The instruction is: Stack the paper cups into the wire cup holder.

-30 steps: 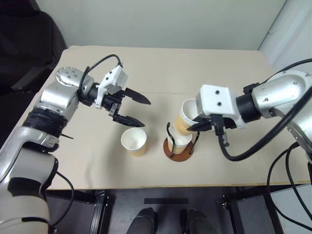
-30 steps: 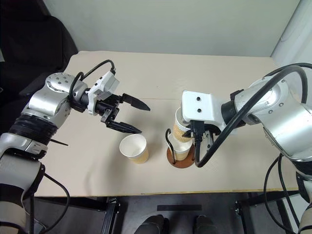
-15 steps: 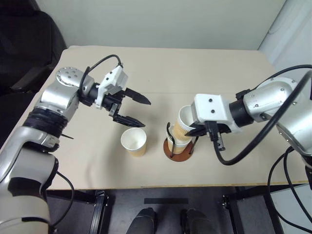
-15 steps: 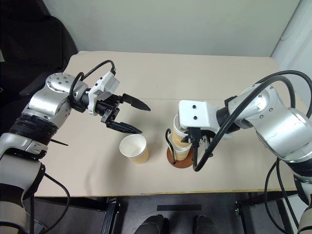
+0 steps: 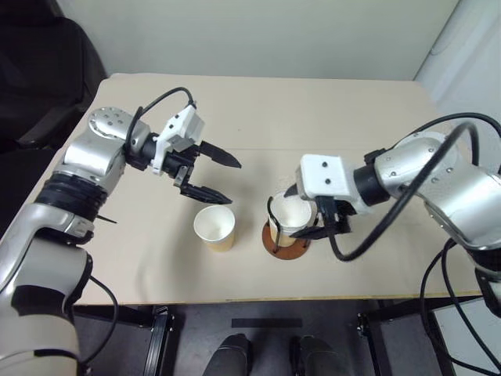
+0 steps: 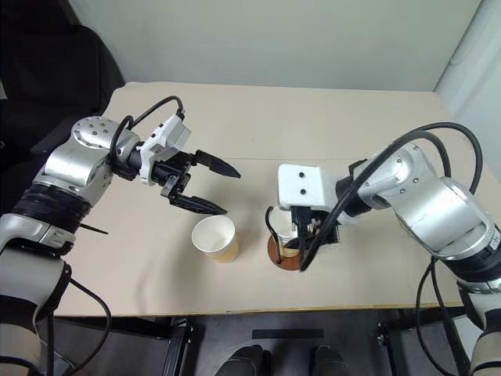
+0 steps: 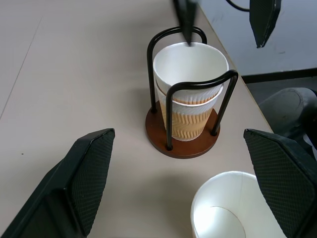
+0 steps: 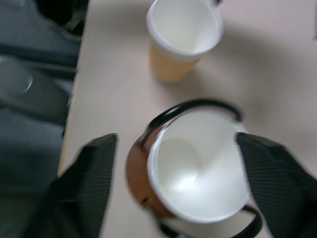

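My right claw (image 8: 173,183) hangs directly over the wire cup holder (image 7: 182,141), its fingers (image 8: 86,183) spread wide on either side of the rim and gripping nothing. Two paper cups (image 7: 190,94) sit nested inside the holder, the upper one's white rim level with the tops of the black wire loops, the lower one's rim showing just beneath it. The wire loops hug the cups closely, so there is little slack between wire and paper.

My left claw (image 5: 215,176) is spread fully and empty, hovering above the tabletop (image 5: 313,110) at about 10 o'clock from the holder. Its lower fingertip hangs just above and behind the third paper cup (image 5: 215,227), apart from it.

That loose cup stands upright at 9 o'clock from the holder, near it but not touching, with a strip of bare tabletop between them. Both the cup and the holder sit close to the near edge of the tabletop, at 6 o'clock; the holder's reddish-brown disc base has only a narrow band of surface before the drop.

The open room lies toward 12 o'clock: the whole far half of the tabletop is bare up to the wall. Toward 3 o'clock my right arm crosses above the surface, cables looping beside it. At 9 to 10 o'clock a dark chair (image 5: 39,70) stands off the left edge.
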